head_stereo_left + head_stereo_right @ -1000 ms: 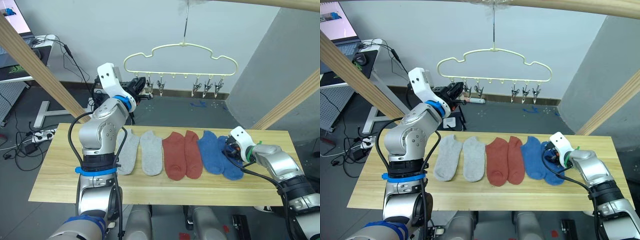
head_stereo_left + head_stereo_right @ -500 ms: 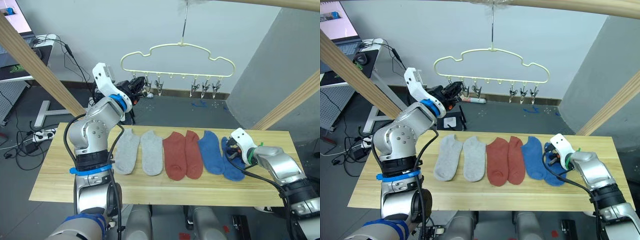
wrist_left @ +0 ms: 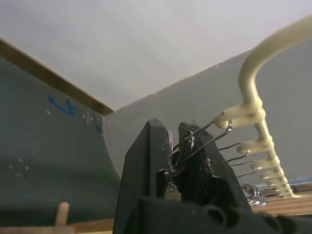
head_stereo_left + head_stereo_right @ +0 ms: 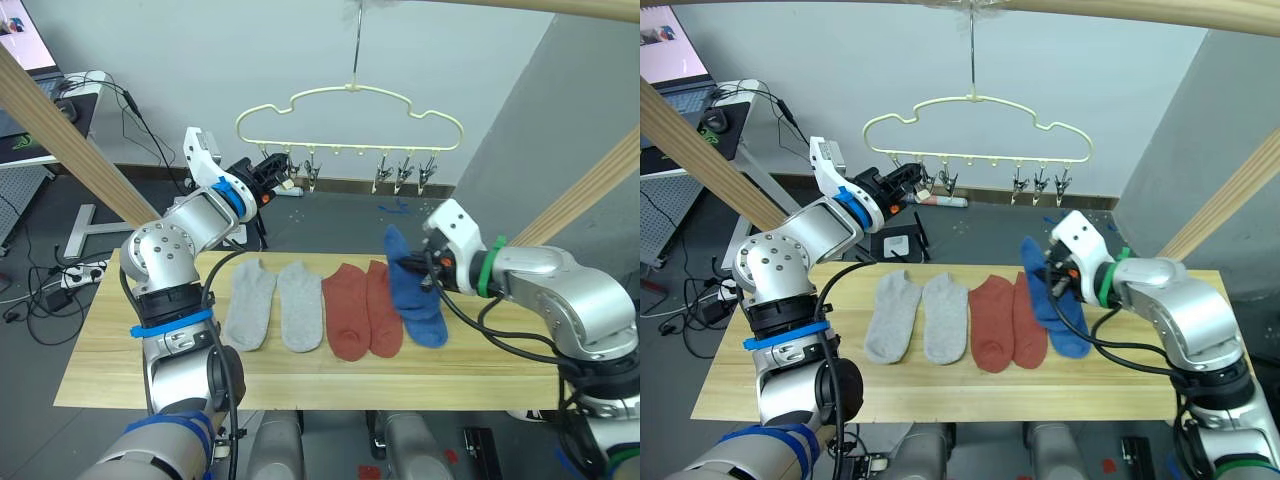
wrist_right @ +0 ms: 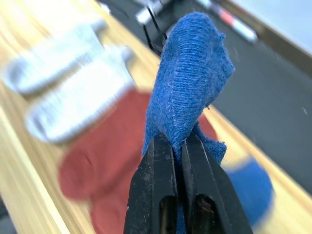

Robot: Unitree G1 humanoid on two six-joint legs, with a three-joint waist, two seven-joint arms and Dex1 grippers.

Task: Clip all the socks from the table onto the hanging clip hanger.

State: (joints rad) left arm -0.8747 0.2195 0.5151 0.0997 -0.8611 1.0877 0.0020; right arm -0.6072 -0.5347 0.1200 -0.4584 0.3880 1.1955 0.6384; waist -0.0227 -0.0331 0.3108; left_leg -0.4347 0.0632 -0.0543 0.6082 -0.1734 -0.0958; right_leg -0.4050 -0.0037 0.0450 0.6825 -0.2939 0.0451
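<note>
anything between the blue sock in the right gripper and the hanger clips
Nothing visible. The blue sock in the right gripper has open air up to the clip hanger; the left gripper is pinching the leftmost clip.

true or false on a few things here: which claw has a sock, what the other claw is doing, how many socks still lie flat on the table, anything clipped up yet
1. The right claw is shut on a blue sock. True.
2. The left claw is shut on a grey sock. False: it grips a metal clip at the left end of the clip hanger.
3. Two grey socks and two red socks lie flat on the table. True.
4. Both blue socks hang from the hanger. False: no sock is clipped up yet; one is in the right claw, the other blue sock lies on the table.
5. The hanger hangs from a metal hook. True.
</note>
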